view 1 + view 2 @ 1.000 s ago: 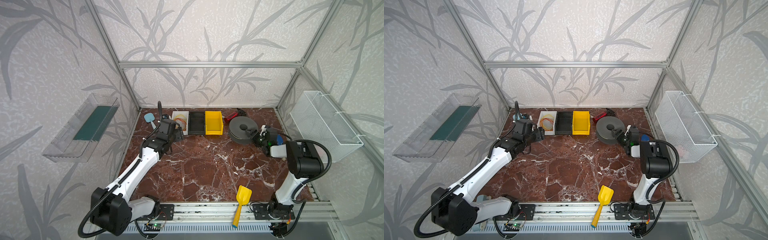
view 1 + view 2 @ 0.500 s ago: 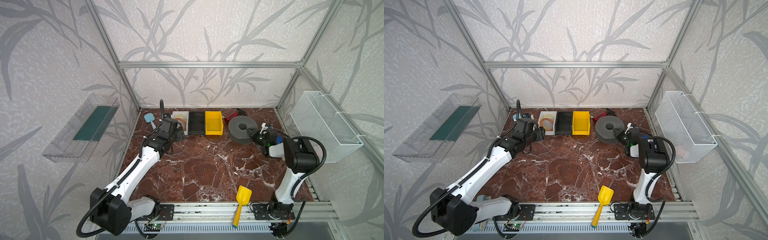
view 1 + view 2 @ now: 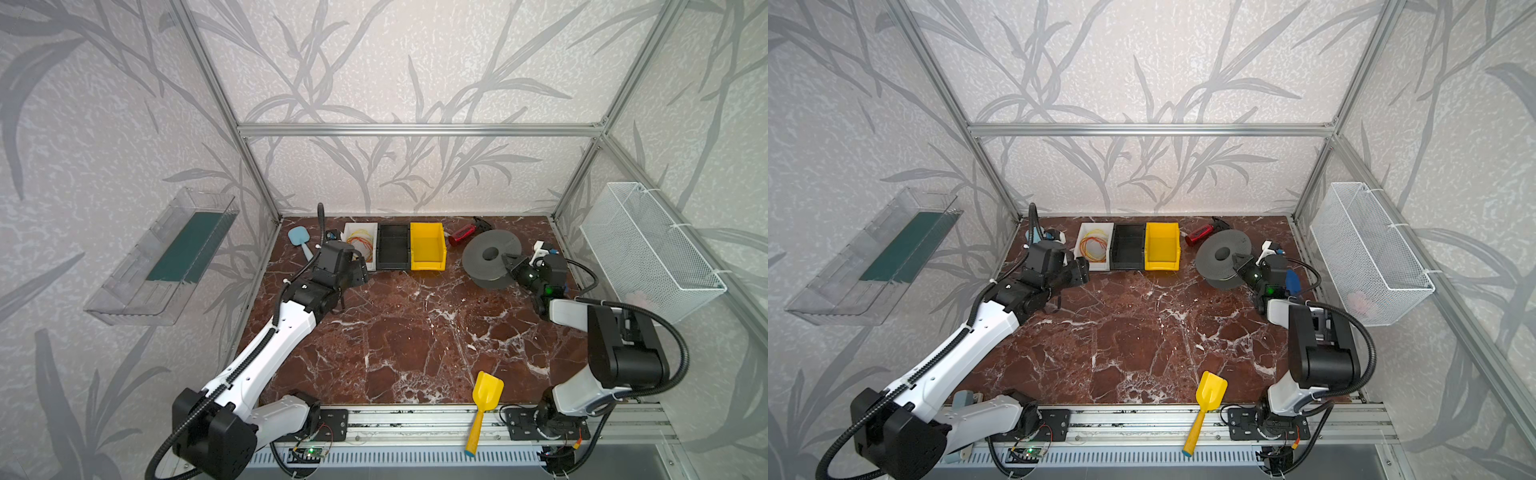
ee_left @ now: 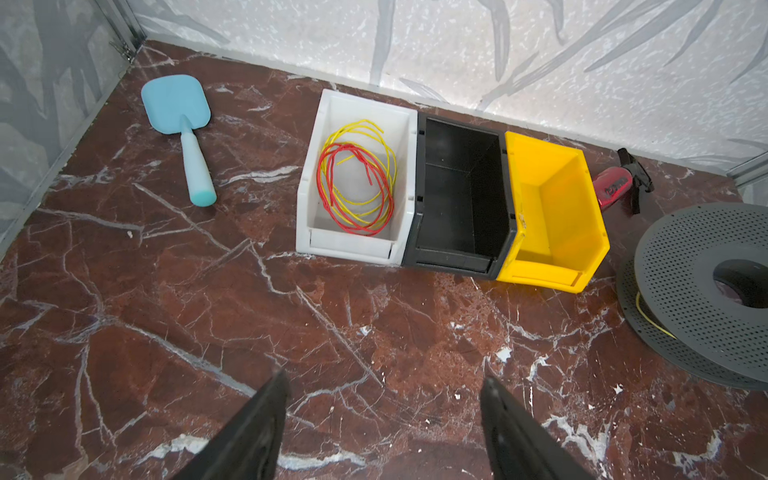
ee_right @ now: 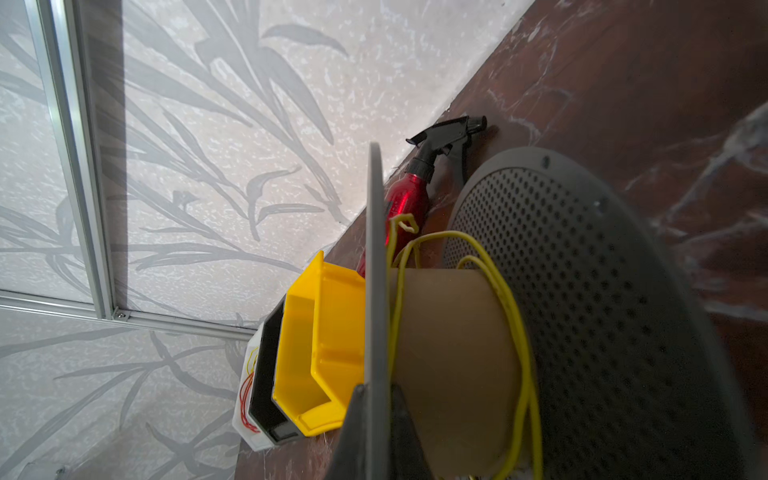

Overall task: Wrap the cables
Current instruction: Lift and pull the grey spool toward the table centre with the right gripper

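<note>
The winding has begun, but most of it is left. One thin yellow plastic-coated cable (image 5: 527,374) lies in a few slack turns round the brown cardboard core (image 5: 449,353) of the big grey perforated plastic spool (image 3: 482,253). A free end pokes up beside the upper flange, and the turns look loose, not drawn tight. The rest of the cables (image 4: 386,199), thin red and yellow loops, lie coiled together in the white open-fronted plastic bin (image 4: 351,245). That bin stands at the back of the red-brown marbled worktop (image 4: 166,311), well apart from the spool.

The right fingers (image 5: 353,424) are clenched on the thin rim of the spool's upper flange, one on each face, so that arm seems set to lift the spool. The left fingers (image 4: 257,428) are spread wide and grasp nothing. They hang over bare worktop just in front of the white bin, pointed toward it. I judge the next job is to lift the spool by its flange with the right arm and bring it toward the middle of the worktop. At least one red and one more yellow are left to do.
</note>
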